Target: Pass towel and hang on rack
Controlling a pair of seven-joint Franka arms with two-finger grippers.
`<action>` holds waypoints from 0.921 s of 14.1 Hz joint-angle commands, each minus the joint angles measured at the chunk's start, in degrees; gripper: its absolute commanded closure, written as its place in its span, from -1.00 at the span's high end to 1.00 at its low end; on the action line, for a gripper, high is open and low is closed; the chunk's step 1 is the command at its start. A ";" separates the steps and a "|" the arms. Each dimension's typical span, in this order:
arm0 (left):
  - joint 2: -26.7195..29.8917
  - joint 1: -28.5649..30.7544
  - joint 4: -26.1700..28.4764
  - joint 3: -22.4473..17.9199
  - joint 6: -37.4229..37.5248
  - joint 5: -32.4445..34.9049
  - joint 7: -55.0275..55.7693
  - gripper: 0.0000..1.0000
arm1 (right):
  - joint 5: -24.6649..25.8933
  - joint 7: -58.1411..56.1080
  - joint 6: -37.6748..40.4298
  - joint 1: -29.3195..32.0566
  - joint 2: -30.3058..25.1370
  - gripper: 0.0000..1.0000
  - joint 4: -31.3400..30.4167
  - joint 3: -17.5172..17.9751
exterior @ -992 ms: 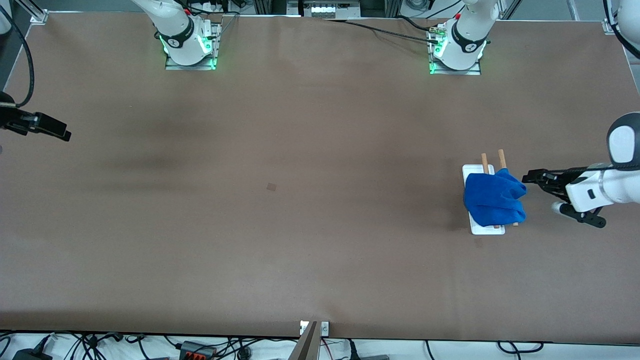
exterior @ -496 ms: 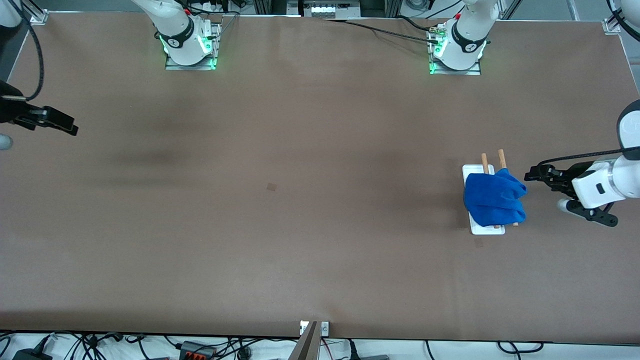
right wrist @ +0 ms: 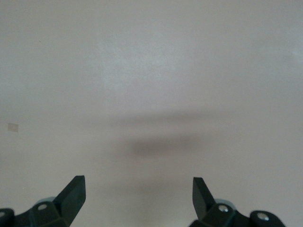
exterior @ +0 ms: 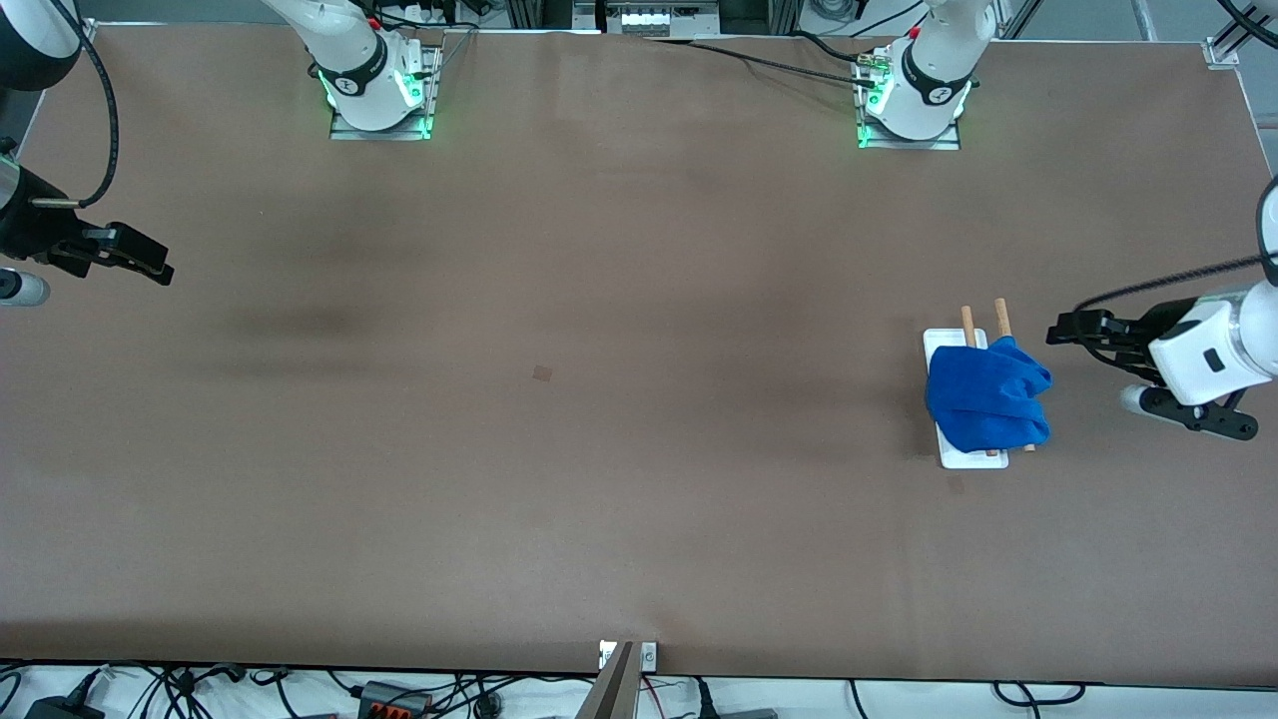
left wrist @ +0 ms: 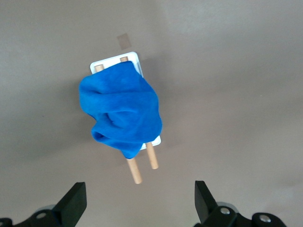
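- Towel (exterior: 986,406), blue and bunched, lay draped over the two wooden rods of the rack (exterior: 970,459), covering most of its white base; the rod ends stuck out past the cloth on the side farther from the front camera.
- In my left wrist view the same towel (left wrist: 122,111) sat heaped on the rack (left wrist: 115,60), with two rod ends poking out from under it.
- The rack stood on the brown table (exterior: 599,399), toward my left arm's end.
- My left claw (exterior: 1064,330) hung over the table just beside the rack, fingers spread apart and holding nothing.
- My right claw (exterior: 140,258) hung over the table at my right arm's end, well apart from the rack, its fingers (right wrist: 71,195) likewise spread and empty, with only bare table below.
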State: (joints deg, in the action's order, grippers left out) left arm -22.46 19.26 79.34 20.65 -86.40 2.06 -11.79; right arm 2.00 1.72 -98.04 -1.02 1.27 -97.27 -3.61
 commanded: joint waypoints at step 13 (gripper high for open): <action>22.02 -17.33 21.04 -18.01 -8.01 -0.83 8.18 1.00 | -0.86 -3.48 -0.22 0.40 -2.06 1.00 -0.64 0.45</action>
State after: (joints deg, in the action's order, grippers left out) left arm -3.21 2.89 98.43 3.79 -95.07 1.95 -4.76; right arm 2.00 -1.34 -98.12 -0.92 0.62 -97.26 -3.13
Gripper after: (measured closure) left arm 0.000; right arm 0.000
